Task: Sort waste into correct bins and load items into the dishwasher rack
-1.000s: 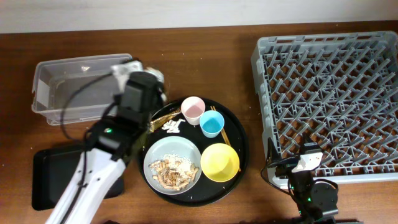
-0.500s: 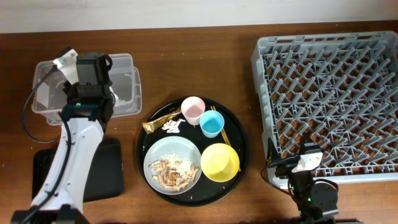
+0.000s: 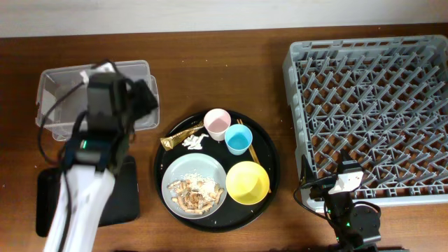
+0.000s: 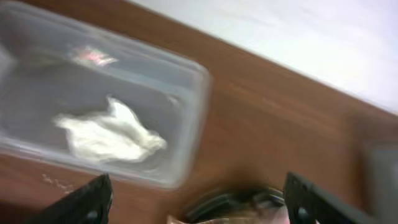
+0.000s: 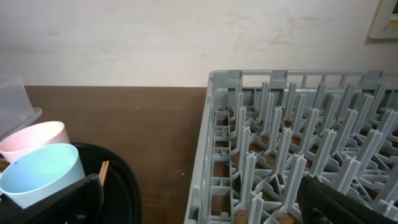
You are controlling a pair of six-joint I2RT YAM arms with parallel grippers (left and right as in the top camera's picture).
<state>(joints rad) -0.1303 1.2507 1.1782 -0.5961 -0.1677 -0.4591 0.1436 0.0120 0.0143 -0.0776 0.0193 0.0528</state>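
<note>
While the left gripper shows only as a dark blur over the right end of the clear tub, the overhead view does not let me tell how its jaws stand. The black tray lies below the tub, partly under the arm. On the round tray sit the pink cup, blue cup, yellow bowl, chopsticks, gold wrapper and the plate with food scraps. The rack stands at the right, with the right gripper by its near left corner.

Seen from the left wrist, the jaws are spread wide with nothing between them, and the tissue lies inside the tub.

From the right wrist, the jaws are likewise parted and empty. Both cups sit at the left on the round tray, the chopsticks are just beside the blue cup, and the rack is at the right.
</note>
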